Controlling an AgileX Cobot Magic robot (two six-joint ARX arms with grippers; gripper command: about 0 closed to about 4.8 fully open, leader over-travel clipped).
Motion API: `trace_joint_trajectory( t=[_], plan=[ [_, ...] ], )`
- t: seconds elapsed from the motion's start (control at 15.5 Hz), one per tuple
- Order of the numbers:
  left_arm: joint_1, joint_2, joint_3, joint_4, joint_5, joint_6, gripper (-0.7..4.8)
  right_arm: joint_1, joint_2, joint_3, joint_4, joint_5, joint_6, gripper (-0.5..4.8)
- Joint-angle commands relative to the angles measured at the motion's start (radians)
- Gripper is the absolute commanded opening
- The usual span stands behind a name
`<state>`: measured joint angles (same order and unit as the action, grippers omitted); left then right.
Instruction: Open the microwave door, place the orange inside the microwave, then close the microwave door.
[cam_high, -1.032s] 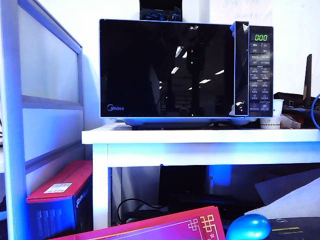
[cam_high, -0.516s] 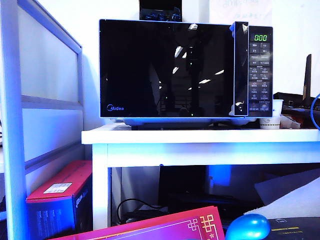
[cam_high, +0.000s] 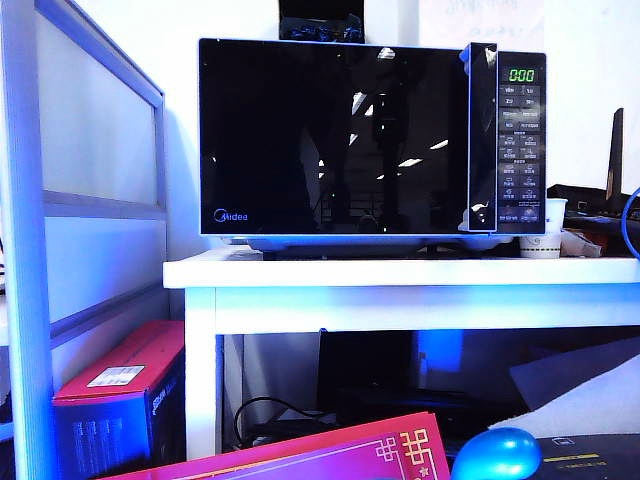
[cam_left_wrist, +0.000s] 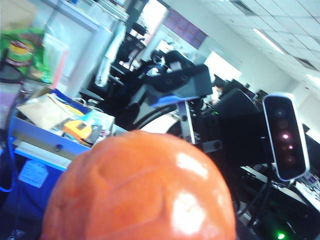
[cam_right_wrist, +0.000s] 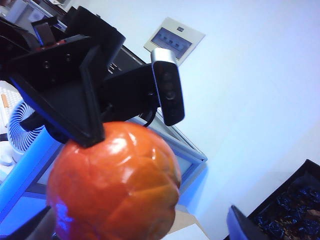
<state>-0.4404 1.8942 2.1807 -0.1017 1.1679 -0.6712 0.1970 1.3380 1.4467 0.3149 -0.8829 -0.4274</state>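
The black microwave (cam_high: 520, 140) stands on a white table (cam_high: 400, 272) with its glossy door (cam_high: 330, 140) closed. Neither arm shows in the exterior view. The orange (cam_right_wrist: 115, 182) hangs in the air between both grippers. My left gripper (cam_left_wrist: 142, 225) is shut on it; one of its black fingers (cam_right_wrist: 82, 115) presses on the fruit's top in the right wrist view. The orange (cam_left_wrist: 140, 190) fills the near part of the left wrist view and hides that gripper's fingers. My right gripper (cam_right_wrist: 135, 227) is open around the orange, and one of its fingertips (cam_right_wrist: 240, 225) stands well clear of it.
Below the table are a red box (cam_high: 120, 400), a red printed card (cam_high: 330, 455) and a shiny blue egg-shaped object (cam_high: 497, 455). A paper cup (cam_high: 545, 230) sits beside the microwave. A white partition frame (cam_high: 60, 200) stands at the left.
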Motion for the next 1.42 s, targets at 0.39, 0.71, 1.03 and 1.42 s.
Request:
trace_joint_trajectory(
  t=[0.39,0.71,1.03,1.42],
  plan=[
    [-0.006,-0.007,0.005,0.143,-0.176,0.080,3.72,0.000,0.005,0.004,-0.333,0.447,0.021,4.79],
    [-0.001,-0.008,0.005,0.114,-0.302,0.263,3.72,0.001,0.063,0.002,-0.454,0.599,0.305,4.79],
    [0.014,-0.009,0.005,-0.003,-0.509,0.484,3.72,0.001,0.133,0.002,-0.476,0.818,0.415,4.79],
    [0.014,-0.023,0.005,-0.006,-0.703,0.589,3.72,0.001,0.228,0.002,-0.396,0.890,0.435,4.79]
  ],
)
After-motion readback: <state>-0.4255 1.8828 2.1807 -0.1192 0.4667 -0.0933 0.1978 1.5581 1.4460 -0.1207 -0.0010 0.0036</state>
